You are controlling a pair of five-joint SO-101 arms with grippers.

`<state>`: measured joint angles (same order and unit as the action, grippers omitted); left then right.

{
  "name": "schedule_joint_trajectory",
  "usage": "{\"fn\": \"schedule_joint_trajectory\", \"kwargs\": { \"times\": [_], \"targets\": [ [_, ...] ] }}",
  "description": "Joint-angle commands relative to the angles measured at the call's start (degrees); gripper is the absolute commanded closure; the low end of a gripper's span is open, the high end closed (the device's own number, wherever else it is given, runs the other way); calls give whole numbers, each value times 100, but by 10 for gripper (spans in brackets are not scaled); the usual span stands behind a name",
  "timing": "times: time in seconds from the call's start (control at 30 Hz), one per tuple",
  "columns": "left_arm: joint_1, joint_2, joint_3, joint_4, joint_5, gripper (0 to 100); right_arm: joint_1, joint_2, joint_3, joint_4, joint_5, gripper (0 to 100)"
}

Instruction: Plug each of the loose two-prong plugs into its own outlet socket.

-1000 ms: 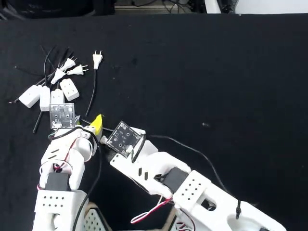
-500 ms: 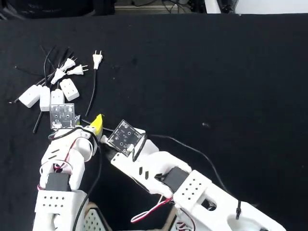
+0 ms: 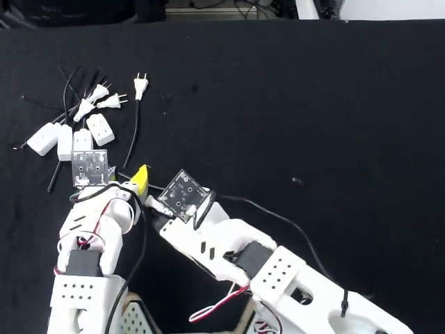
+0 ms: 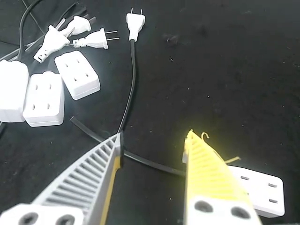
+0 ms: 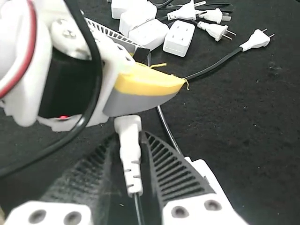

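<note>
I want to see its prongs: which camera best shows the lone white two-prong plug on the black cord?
The left wrist view: the lone white plug lies flat-on, both prongs and its black cord distinct. The high view shows the plug small. The right wrist view shows it far off, prongs tiny.

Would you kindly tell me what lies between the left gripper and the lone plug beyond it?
In the left wrist view, the black cord of that plug runs the whole stretch to the left gripper; a second black cord crosses at the fingertips.
</note>
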<state>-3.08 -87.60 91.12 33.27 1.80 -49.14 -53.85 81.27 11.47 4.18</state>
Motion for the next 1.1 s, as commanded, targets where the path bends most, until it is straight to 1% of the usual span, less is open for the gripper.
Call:
{"fn": "schedule_joint_trajectory", "kwargs": {
  "times": [0.0, 0.37, 0.47, 0.77, 0.93, 1.07],
  "targets": [
    [84, -18, 13, -18, -70, 780, 308, -295, -163, -62, -334, 988],
    [84, -18, 13, -18, -70, 780, 308, -295, -163, -70, -457, 988],
    [84, -18, 22, -18, -70, 780, 308, -295, -207, -53, -668, 988],
    [92, -18, 31, -18, -70, 780, 316, -295, -233, -35, -677, 988],
    [84, -18, 31, -18, -70, 780, 642, -295, -251, -53, -712, 988],
    [40, -18, 4, -18, -70, 780, 677, -295, -242, -26, -686, 988]
  ]
}}
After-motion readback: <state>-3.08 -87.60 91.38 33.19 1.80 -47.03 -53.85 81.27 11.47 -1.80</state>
